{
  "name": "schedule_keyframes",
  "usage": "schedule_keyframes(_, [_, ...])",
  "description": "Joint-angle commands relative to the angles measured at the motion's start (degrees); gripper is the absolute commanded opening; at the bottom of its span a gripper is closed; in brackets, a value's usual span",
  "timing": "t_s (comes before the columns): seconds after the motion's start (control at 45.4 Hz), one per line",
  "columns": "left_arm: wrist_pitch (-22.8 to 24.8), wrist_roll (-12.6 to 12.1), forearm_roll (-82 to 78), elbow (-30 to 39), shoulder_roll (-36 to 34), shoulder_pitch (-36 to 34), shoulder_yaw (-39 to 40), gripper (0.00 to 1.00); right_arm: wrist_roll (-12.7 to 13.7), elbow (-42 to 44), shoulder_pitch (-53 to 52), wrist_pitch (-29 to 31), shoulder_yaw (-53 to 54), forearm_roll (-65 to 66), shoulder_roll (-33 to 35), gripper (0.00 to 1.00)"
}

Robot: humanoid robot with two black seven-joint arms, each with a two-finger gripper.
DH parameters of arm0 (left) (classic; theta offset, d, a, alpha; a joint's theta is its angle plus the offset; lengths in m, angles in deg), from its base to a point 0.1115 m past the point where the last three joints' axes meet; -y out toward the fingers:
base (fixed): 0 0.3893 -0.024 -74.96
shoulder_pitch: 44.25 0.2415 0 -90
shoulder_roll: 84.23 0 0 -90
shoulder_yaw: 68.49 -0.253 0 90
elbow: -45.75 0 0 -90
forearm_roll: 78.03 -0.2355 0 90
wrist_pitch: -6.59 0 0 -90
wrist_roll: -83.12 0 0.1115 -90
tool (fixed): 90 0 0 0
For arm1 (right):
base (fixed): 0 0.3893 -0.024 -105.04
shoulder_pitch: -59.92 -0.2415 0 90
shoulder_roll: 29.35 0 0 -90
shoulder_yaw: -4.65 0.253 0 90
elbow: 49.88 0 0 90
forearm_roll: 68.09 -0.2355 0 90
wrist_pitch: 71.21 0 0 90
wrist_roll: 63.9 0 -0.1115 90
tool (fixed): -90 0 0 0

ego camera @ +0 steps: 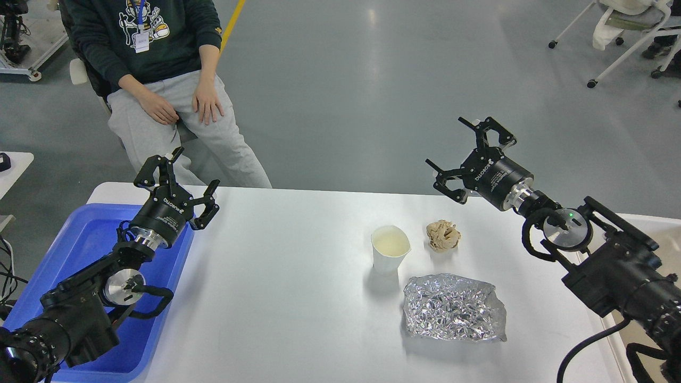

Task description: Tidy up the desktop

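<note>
The white desktop (287,276) holds a white paper cup (390,249), a crumpled beige paper ball (442,235) just right of it, and a crumpled silver foil sheet (454,308) in front of both. My right gripper (462,154) is open and empty, above the table's far edge, up and right of the paper ball. My left gripper (183,173) is open and empty, above the far left of the desktop by the blue tray (88,234).
The blue tray lies at the left edge under my left arm. A beige bin (657,234) stands at the right edge behind my right arm. A seated person (159,80) is behind the table's far left corner.
</note>
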Motion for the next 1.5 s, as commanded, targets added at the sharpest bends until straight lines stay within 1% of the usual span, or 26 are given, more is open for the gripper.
schedule_keyframes(0.0, [0.0, 0.0, 0.0, 0.0, 0.0, 0.0, 0.0, 1.0, 0.0, 0.05, 0.57, -0.23, 0.12, 2.48, -0.46, 1.0])
schedule_keyframes(0.132, [0.0, 0.0, 0.0, 0.0, 0.0, 0.0, 0.0, 1.0, 0.0, -0.03, 0.66, -0.75, -0.05, 3.01, -0.54, 1.0])
schedule_keyframes(0.286, [0.0, 0.0, 0.0, 0.0, 0.0, -0.09, 0.0, 1.0, 0.09, -1.61, 1.19, -3.83, -0.4, 3.54, -0.63, 1.0])
schedule_keyframes(0.44, [0.0, -0.18, 0.0, 0.0, 0.0, -0.09, 0.0, 1.0, 0.09, -1.88, 1.02, -4.01, -3.39, 4.95, -0.19, 1.0])
schedule_keyframes(0.727, [0.08, -0.35, 0.0, 0.0, 0.0, -0.09, 0.0, 1.0, 0.09, -3.11, -5.05, -5.5, -14.64, 6.79, 4.11, 1.0])
schedule_keyframes(1.035, [0.08, -0.35, 0.0, 0.0, 0.0, -0.09, 0.0, 1.0, 0.09, -3.46, -6.81, -5.33, -16.75, 7.49, 4.29, 1.0])
schedule_keyframes(1.167, [0.08, -0.35, -0.09, 0.0, 0.0, -0.09, 0.0, 1.0, 0.09, -3.46, -10.14, -5.41, -23.33, 10.57, 4.29, 1.0])
schedule_keyframes(1.475, [0.08, -0.35, 0.0, 0.0, 0.0, -0.09, 0.0, 1.0, 0.17, -3.29, -23.5, -5.77, -41.26, 11.71, 3.5, 1.0])
